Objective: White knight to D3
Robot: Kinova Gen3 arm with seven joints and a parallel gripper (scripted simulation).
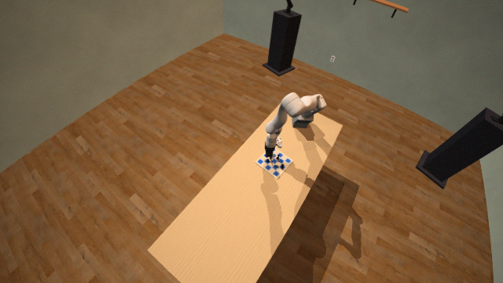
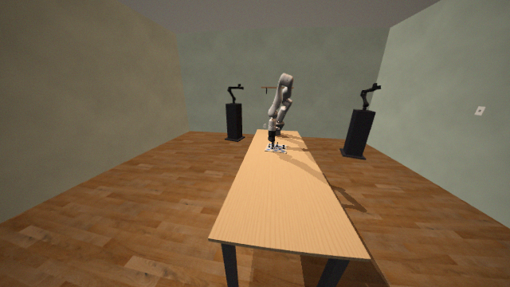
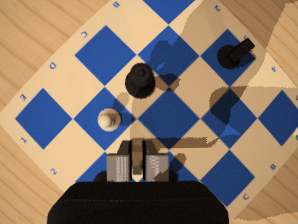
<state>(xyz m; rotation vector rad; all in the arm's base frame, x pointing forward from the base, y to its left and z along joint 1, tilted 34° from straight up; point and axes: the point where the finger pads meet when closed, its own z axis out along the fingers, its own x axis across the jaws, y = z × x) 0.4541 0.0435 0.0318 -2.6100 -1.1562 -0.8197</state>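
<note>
One piece in the grip: white knight, seen only as a narrow pale sliver between the two grey fingers, held above the board's near edge in the wrist view; height above the squares not readable.
Fingers: closed down on the white knight, narrow gap, one pad on each side.
Gripper: pointing straight down over the board, black wrist body filling the lower part of the wrist view; in the top view over the board's upper-left side.
Chessboard: small blue-and-cream checker, turned diagonally in the wrist view, letters and digits along the edges small but readable; flat on the table.
White pawn: upright, round top, on a blue square just beyond the fingers and a little to the left in the wrist view.
Black piece, centre: upright, near the middle of the board, on or beside a cream square; type unclear.
Black piece, far right: near the right-hand side, seen tilted in the wrist view; lying or standing cannot be told.
Table: long, pale wood, dark legs; board near the far end.
Arm: white, mounted at the table's far end, folded forward and down to the board.
Surroundings: wooden floor, two dark pedestals bearing small black arms by the far wall.
</note>
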